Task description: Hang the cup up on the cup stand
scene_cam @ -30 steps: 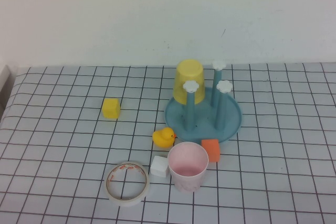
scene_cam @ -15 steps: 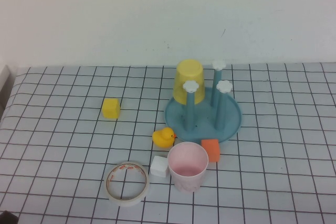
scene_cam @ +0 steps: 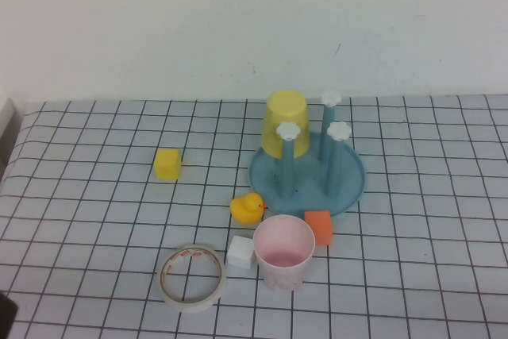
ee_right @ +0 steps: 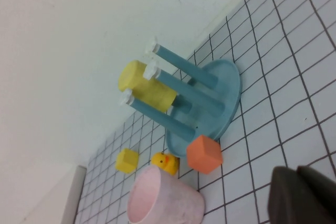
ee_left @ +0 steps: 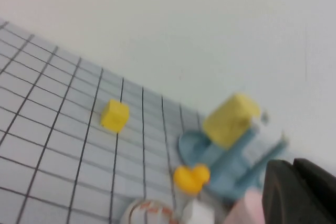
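The pale pink cup [scene_cam: 283, 253] stands upright, mouth up, near the table's front, just in front of the cup stand [scene_cam: 349, 184]. The stand's teal dish has blue pegs with white cloud caps. A yellow cup [scene_cam: 286, 123] hangs upside down on its back left peg. My left gripper [ee_left: 293, 167] is shut and empty at the front left, well away from the pink cup [ee_left: 247, 211]. Only a dark bit of that arm [scene_cam: 5, 315] shows in the high view. My right gripper [ee_right: 296, 170] is shut and empty, raised in front of the pink cup [ee_right: 163, 200] and the stand [ee_right: 231, 90].
An orange cube [scene_cam: 318, 226] touches the stand's front edge beside the pink cup. A white cube [scene_cam: 240, 252] and a yellow duck [scene_cam: 248, 208] lie left of the cup. A tape roll [scene_cam: 192, 277] lies at the front left, a yellow cube [scene_cam: 167, 163] farther back.
A dark part of my left arm has come into the high view's bottom left corner. The cup, stand and other objects have not moved.
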